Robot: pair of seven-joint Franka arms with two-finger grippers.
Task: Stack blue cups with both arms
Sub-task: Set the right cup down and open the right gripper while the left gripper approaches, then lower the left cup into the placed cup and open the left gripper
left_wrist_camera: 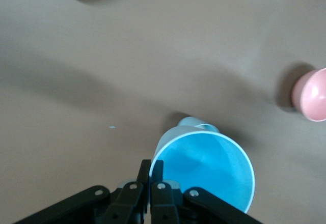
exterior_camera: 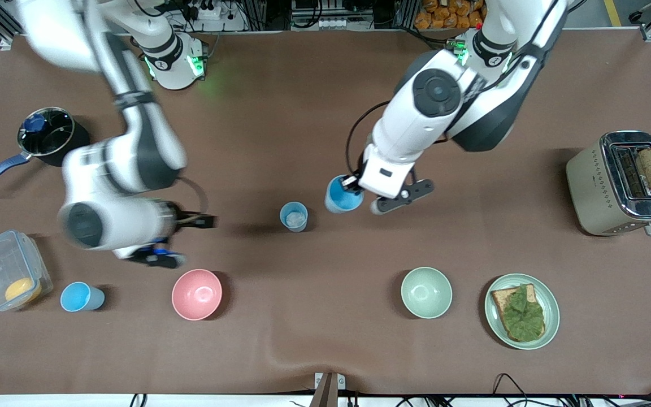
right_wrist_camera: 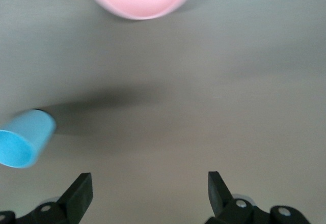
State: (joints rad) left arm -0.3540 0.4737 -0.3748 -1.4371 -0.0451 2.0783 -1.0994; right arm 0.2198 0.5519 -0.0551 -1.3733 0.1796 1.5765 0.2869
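My left gripper (exterior_camera: 352,186) is shut on the rim of a bright sky-blue cup (exterior_camera: 341,196) and holds it over the middle of the table. In the left wrist view its fingers (left_wrist_camera: 151,165) pinch that cup's wall (left_wrist_camera: 206,168). A paler blue cup (exterior_camera: 294,216) stands upright on the table beside the held cup, toward the right arm's end; part of it shows past the held cup (left_wrist_camera: 196,124). Another blue cup (exterior_camera: 81,297) stands near the front edge at the right arm's end and is out of the right wrist view (right_wrist_camera: 23,140). My right gripper (exterior_camera: 181,240) is open and empty (right_wrist_camera: 148,193), over bare table near the pink bowl.
A pink bowl (exterior_camera: 196,294) and a green bowl (exterior_camera: 426,292) stand near the front. A plate with bread and lettuce (exterior_camera: 551,316) and a toaster (exterior_camera: 619,183) are at the left arm's end. A pot (exterior_camera: 48,135) and a plastic box (exterior_camera: 3,268) are at the right arm's end.
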